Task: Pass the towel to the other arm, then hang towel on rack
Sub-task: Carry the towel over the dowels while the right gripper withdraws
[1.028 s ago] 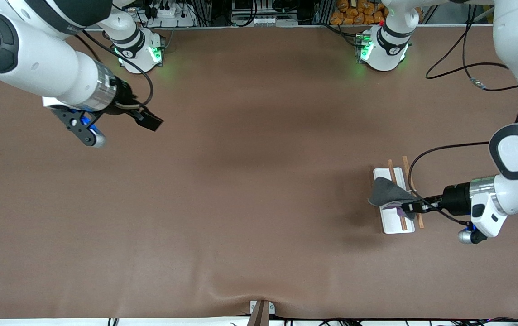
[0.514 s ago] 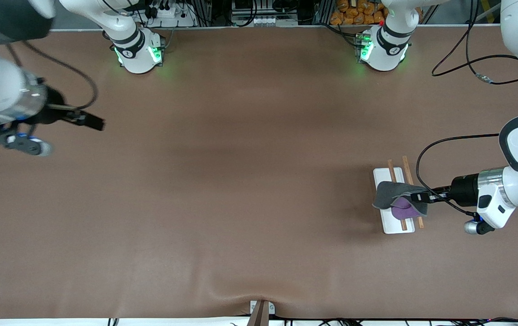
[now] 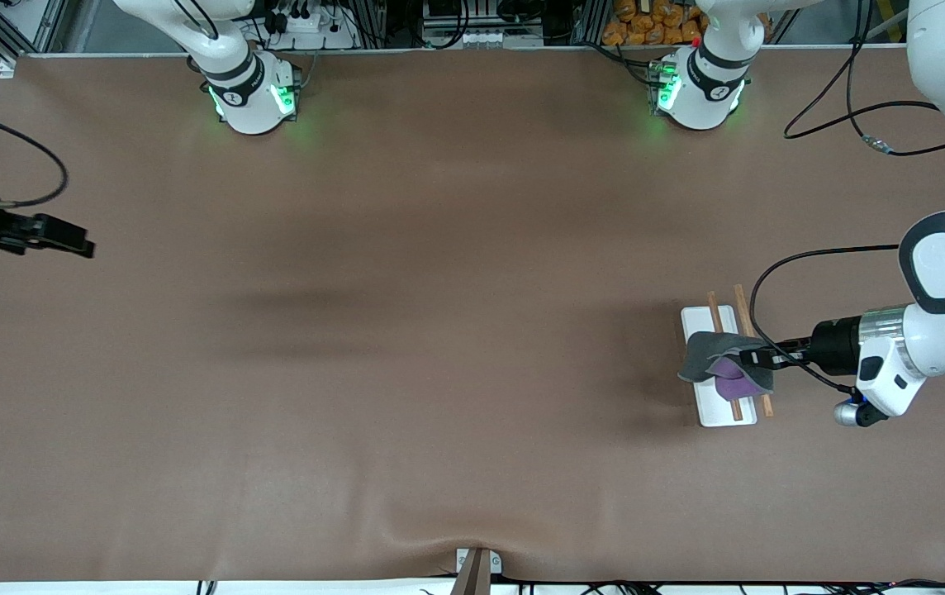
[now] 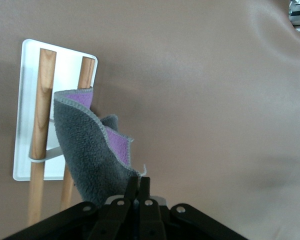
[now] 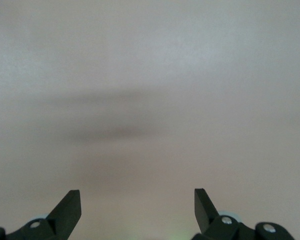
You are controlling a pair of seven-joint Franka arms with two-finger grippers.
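The dark grey towel [image 3: 708, 357] lies draped over one of the two wooden rods [image 3: 742, 302] of the rack [image 3: 698, 319], near the left arm's end of the table. A fold shows its purple side [image 3: 733, 382]. My left gripper [image 3: 749, 358] is shut on the towel's corner, just over the rods. In the left wrist view the towel [image 4: 87, 150] hangs across only the right rod above the white base plate [image 4: 65, 62], and its corner runs into my left gripper [image 4: 138, 181]. My right gripper [image 3: 76, 246] waits open over bare table at the right arm's end; the right wrist view shows my right gripper [image 5: 137, 202] holding nothing.
Black cables [image 3: 848, 124] loop over the table at the left arm's end. The two arm bases [image 3: 254, 95] [image 3: 695, 91] stand along the edge farthest from the front camera. A small metal bracket [image 3: 477, 566] sits at the nearest edge.
The right arm has drawn back to its end of the table. The left gripper has shifted the towel slightly over one rod, and the purple side has turned up.
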